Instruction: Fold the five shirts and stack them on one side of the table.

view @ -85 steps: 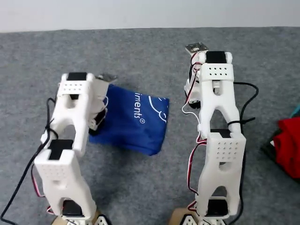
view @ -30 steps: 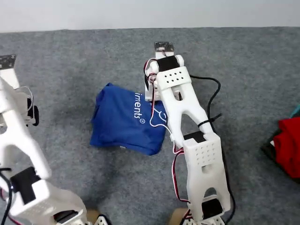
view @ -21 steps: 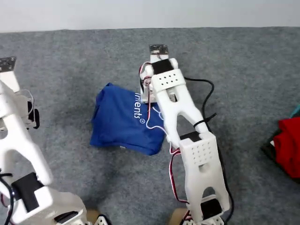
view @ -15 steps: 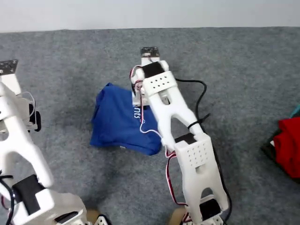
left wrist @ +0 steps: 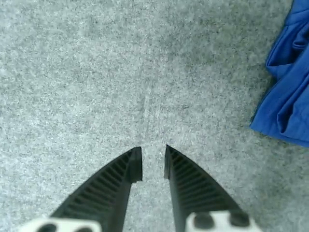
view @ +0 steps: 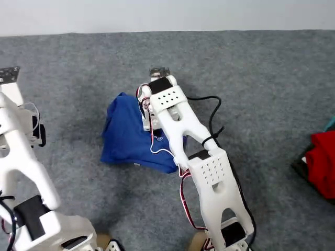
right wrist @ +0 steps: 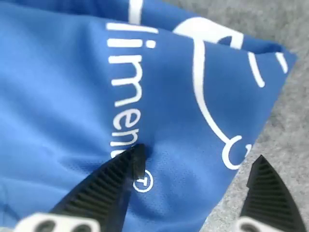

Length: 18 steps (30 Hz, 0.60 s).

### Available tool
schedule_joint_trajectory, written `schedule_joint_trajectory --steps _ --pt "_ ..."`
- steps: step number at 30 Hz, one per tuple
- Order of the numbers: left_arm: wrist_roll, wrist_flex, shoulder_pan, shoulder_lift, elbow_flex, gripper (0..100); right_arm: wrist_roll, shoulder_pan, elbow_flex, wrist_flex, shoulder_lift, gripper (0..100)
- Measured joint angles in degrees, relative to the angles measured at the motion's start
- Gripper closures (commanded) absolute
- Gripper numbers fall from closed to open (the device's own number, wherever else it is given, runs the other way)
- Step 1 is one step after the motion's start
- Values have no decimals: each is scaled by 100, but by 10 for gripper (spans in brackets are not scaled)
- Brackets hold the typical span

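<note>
Right now my right tool (right wrist: 199, 159) hangs over the blue shirt (view: 125, 138), spread wide open and holding nothing. One of its ribbed black fingers (right wrist: 116, 179) comes down with its tip against the cloth, right at the end of the white lettering (right wrist: 128, 92), while the other finger (right wrist: 263, 186) stands well apart, near the shirt's edge where the grey table (view: 251, 68) begins. Between the two fingers I see blue fabric and the looping white line drawing (right wrist: 207, 96) printed on it. From the high view, my right arm (view: 180, 136) stretches at a slant from the near edge of the table, and its wrist covers the right part of the shirt. The shirt lies folded into a rough rectangle, flat on the table, left of the middle. My left tool (left wrist: 152, 155) is all but closed, with just a thin slit between its fingertips and nothing in it; it points down at bare grey table, with a rumpled edge of the blue shirt near it but apart. My left arm (view: 18, 141) stands at the table's left side. Far over at the right edge of the table lies a red shirt (view: 320, 162), bunched up, well apart from both tools.
</note>
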Motion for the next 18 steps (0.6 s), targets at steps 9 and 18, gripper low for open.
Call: schedule_joint_trajectory --steps 9,18 --pt "0 -158 0 0 422 909 -132 149 -53 35 229 723" --pt "0 -220 0 0 571 909 273 273 -88 167 281 986"
